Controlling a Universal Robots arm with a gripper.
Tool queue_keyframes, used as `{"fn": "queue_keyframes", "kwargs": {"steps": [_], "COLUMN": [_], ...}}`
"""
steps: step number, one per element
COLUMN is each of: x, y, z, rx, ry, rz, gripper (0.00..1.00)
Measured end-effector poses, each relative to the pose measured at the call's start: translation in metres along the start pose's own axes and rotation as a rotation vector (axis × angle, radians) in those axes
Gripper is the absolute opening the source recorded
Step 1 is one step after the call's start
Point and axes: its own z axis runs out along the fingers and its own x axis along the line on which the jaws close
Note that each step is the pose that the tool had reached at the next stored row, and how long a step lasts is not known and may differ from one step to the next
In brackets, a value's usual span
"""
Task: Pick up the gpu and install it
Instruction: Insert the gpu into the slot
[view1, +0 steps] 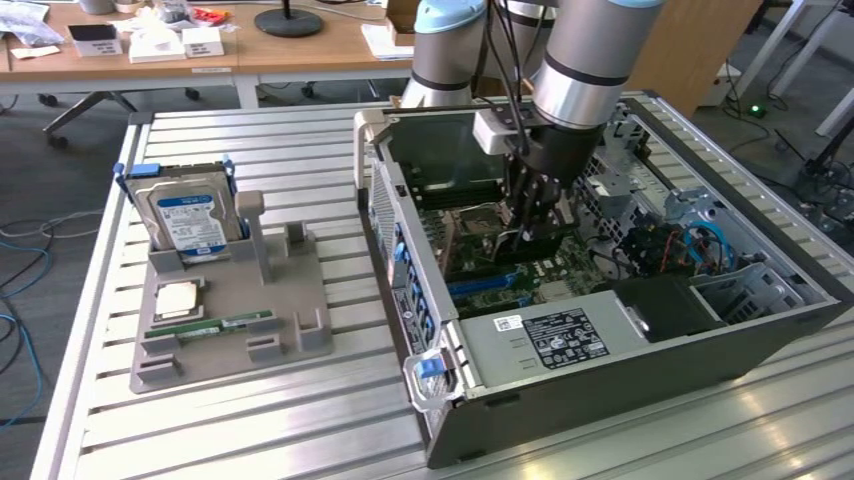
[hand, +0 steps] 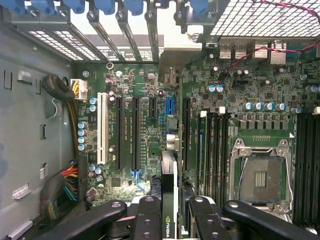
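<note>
- One gripper (hand: 169, 207), inside the case (view1: 667, 390), is clamped on the one gpu (hand: 169, 175), held edge-on between its fingers (hand: 148, 215).
- Just beyond the card: one motherboard (hand: 150, 145), with one white slot (hand: 102, 127) and two long black slots (hand: 135, 132) to one side of the gripper.
- One CPU socket (hand: 260, 175) on the gripper's other side.
- Far from the gripper, outside the case: one stand (view1: 234, 300) holding one hard drive (view1: 187, 220).
</note>
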Motion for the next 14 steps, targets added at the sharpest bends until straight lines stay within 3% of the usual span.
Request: {"fn": "queue_keyframes", "kwargs": {"steps": [14], "x": [0.0], "y": [0.0031], "z": [0.0002], "rx": [0.0], "ry": [0.0], "rz": [0.0], "gripper": [0.26]}}
